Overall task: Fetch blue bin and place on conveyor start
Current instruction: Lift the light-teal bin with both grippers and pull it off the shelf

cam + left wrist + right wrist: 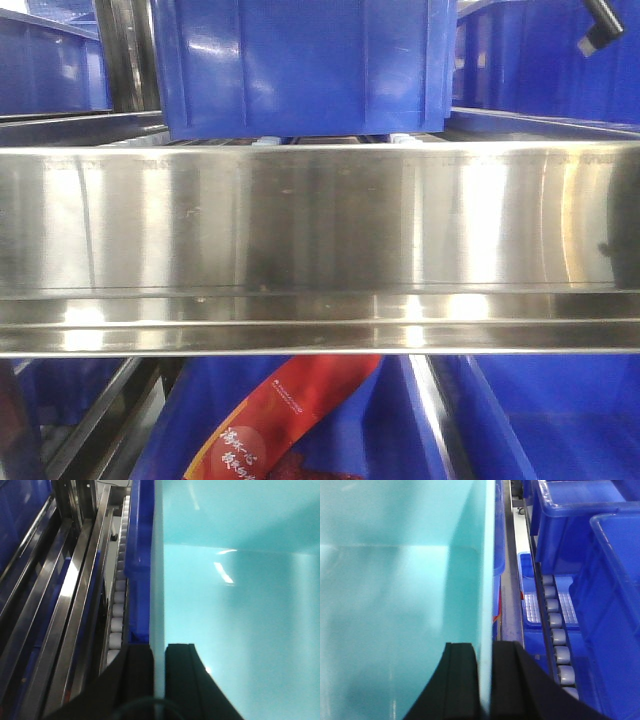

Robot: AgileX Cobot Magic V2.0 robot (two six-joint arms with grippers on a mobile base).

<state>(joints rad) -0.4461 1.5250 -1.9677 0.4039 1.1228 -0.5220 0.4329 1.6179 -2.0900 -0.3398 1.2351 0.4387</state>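
Note:
The pale turquoise blue bin [240, 605] fills the right half of the left wrist view, and its smooth inside shows in the right wrist view too [395, 595]. My left gripper [159, 650] is shut on the bin's left wall, one black finger inside and one outside. My right gripper [486, 647] is shut on the bin's right wall the same way. The bin's thin rim runs up between each pair of fingers. In the front view neither the bin nor the grippers show. The conveyor start is out of view.
A shiny stainless-steel shelf rail [320, 250] spans the front view, with a dark blue crate [300, 65] above and a red packet [280, 425] below. Roller tracks [116, 610] [556, 625] and dark blue crates [590, 545] flank the bin on both sides.

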